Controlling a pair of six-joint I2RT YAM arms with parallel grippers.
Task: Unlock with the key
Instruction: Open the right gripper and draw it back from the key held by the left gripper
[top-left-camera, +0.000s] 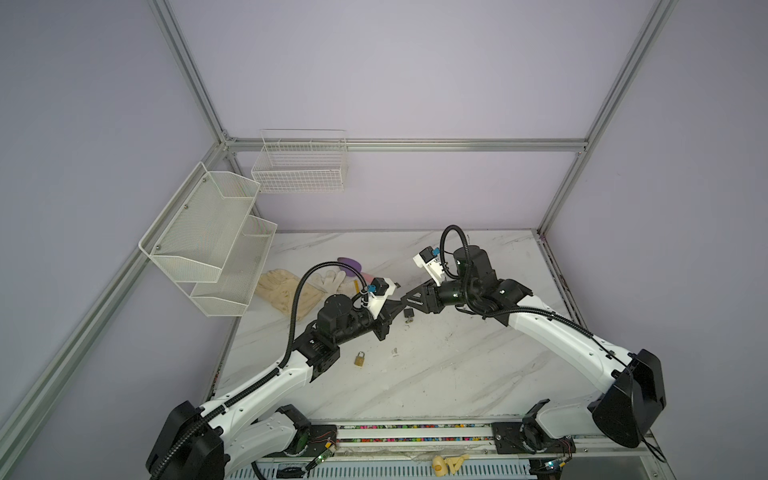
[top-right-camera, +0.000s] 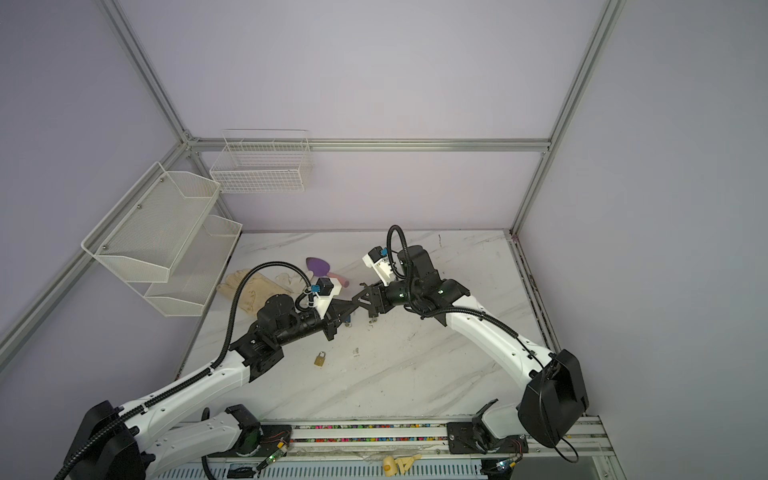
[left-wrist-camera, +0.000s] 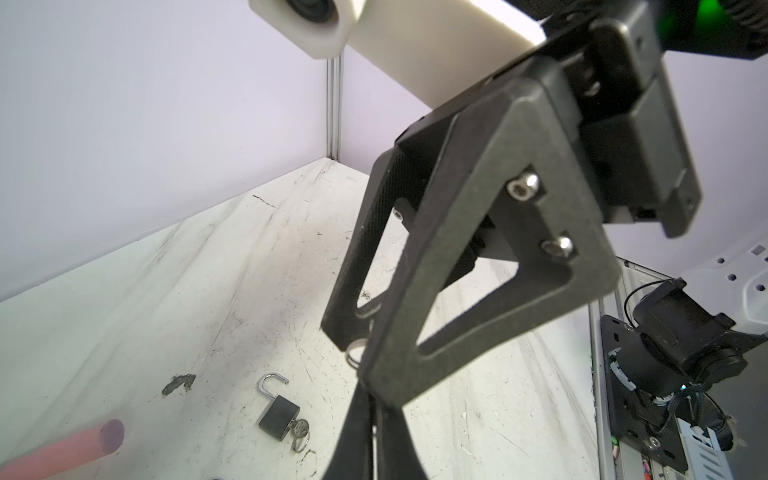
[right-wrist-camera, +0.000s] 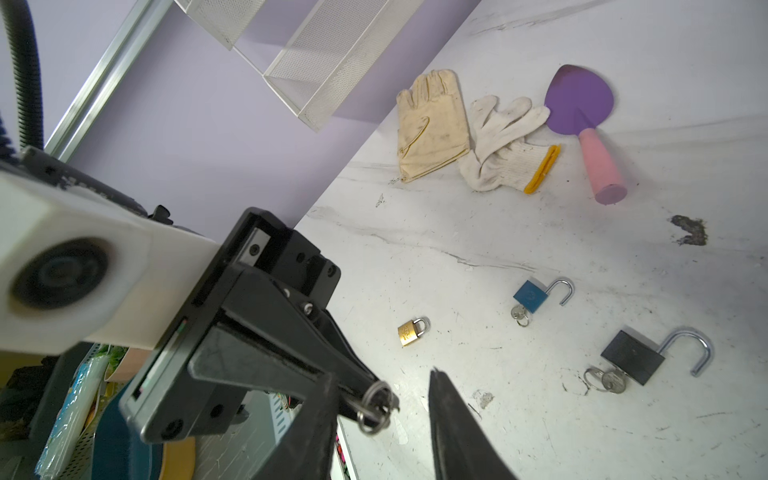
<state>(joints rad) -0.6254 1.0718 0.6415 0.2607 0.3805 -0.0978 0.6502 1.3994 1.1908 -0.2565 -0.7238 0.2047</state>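
My left gripper (left-wrist-camera: 374, 411) is shut on the key, and the key's ring (right-wrist-camera: 376, 405) hangs at its tip, raised above the marble table (top-left-camera: 457, 374). Around that tip my right gripper (right-wrist-camera: 380, 376) stands open, one finger on each side of the ring and touching nothing that I can see. The two grippers, left (top-left-camera: 395, 291) and right (top-left-camera: 402, 298), meet over the table's middle. A shut brass padlock (right-wrist-camera: 411, 331) lies on the table. A blue padlock (right-wrist-camera: 532, 296) and a black padlock (right-wrist-camera: 633, 361) lie with shackles open and keys in them.
Two gloves (right-wrist-camera: 432, 124) and a purple trowel with a pink handle (right-wrist-camera: 582, 116) lie at the back left. White mesh shelves (top-left-camera: 208, 237) and a wire basket (top-left-camera: 301, 166) hang on the left and back walls. A dark stain (right-wrist-camera: 690, 230) marks the table.
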